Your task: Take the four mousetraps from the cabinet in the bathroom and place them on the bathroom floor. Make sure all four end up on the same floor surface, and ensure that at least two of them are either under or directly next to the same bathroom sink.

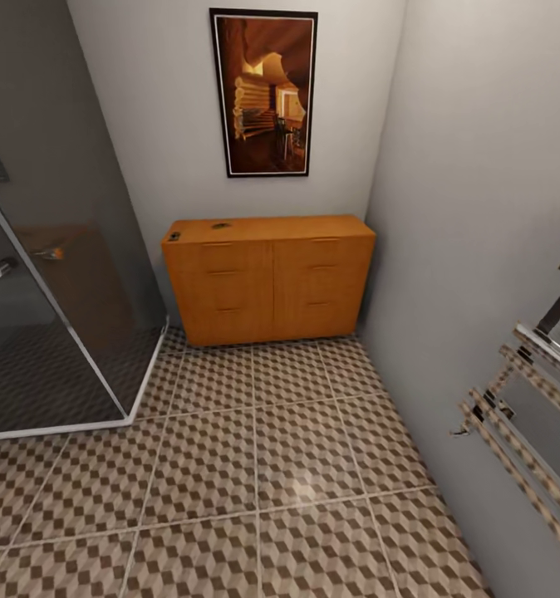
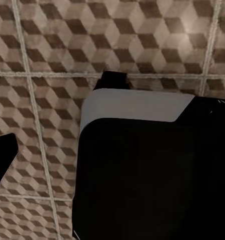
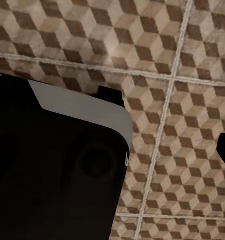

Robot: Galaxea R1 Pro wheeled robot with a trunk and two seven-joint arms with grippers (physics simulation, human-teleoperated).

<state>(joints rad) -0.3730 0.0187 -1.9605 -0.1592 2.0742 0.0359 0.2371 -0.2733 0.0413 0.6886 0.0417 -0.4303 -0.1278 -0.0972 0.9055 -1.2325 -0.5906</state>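
Straight ahead in the head view, against the far wall under a framed picture (image 1: pixel 263 91): the cabinet (image 1: pixel 267 278), all fronts shut, two small dark items on its top at the left, perhaps mousetraps (image 1: pixel 174 237), too small to tell. Between it and the camera, bare bathroom floor (image 1: pixel 263 473); glass shower (image 1: pixel 56 316) left, towel rail (image 1: pixel 525 432) right. Both wrist views down onto tiles past dark robot parts; left gripper and right gripper states impossible to tell.

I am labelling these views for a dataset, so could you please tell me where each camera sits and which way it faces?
Head view: high on the robot, looking forward and down at the cabinet, framed picture and shower glass; no arms visible.
Left wrist view: near the gripper, facing the bathroom floor; dark robot body below.
Right wrist view: likewise, facing down at the tiles; dark body.
All three share the cube-patterned floor.
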